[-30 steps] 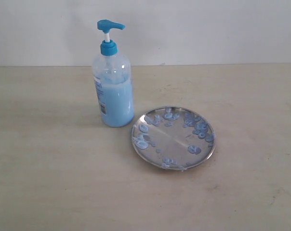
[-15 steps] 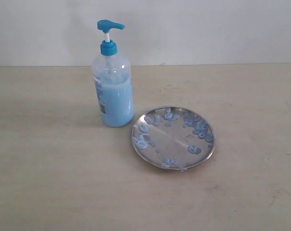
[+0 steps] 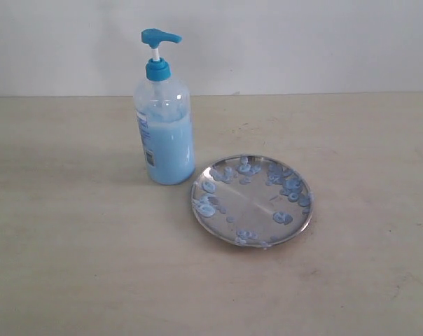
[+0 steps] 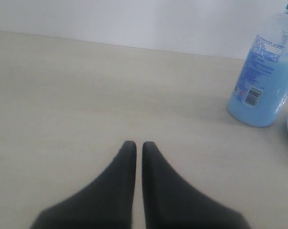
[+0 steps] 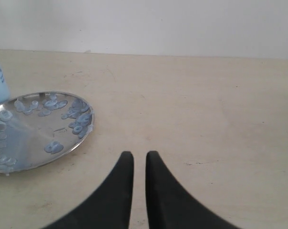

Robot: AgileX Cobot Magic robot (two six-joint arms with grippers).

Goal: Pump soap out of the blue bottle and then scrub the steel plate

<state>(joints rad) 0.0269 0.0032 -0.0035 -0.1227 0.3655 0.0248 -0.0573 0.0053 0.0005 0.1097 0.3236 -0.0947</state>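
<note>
In the exterior view, the blue bottle (image 3: 164, 119) is standing upright left of centre, its pump head up and its spout pointing right. The steel plate (image 3: 253, 199) is lying just beside it, to the lower right, and not touching it. Neither arm is showing here. The soap (image 3: 171, 150) is filling roughly the lower half of the clear bottle, and bluish blobs (image 3: 285, 218) are already dotting the shiny plate.

In the left wrist view, the left gripper (image 4: 135, 145) is hovering over the bare table (image 4: 87, 95), jaws pressed nearly together on nothing. The bottle (image 4: 265, 81) is standing well ahead and off to one side.

In the right wrist view, the right gripper (image 5: 137, 156) is likewise closed on nothing, with the plate (image 5: 25, 133) near and off to one side.

Pumping well probably means one arm steadying the bottle while the other is pressing straight down on the head, with the spout over the plate.
</note>
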